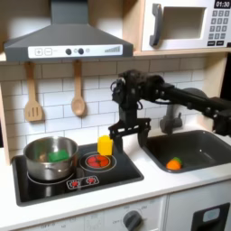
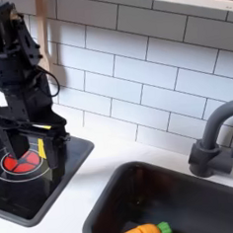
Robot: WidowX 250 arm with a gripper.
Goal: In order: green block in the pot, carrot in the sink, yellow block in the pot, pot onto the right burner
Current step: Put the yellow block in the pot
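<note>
Landmark: pot point(image 1: 50, 158), on the stove's burner at the first exterior view's left. Green block point(image 1: 58, 155) inside pot. Yellow block point(image 1: 106, 145) just beside pot, upright on the red burner point(image 1: 97, 161). Gripper point(image 1: 126, 133) beside yellow block, fingers spread, holding nothing. Carrot point(image 1: 173, 163) well away from pot, lying in sink point(image 1: 209, 144).
</note>
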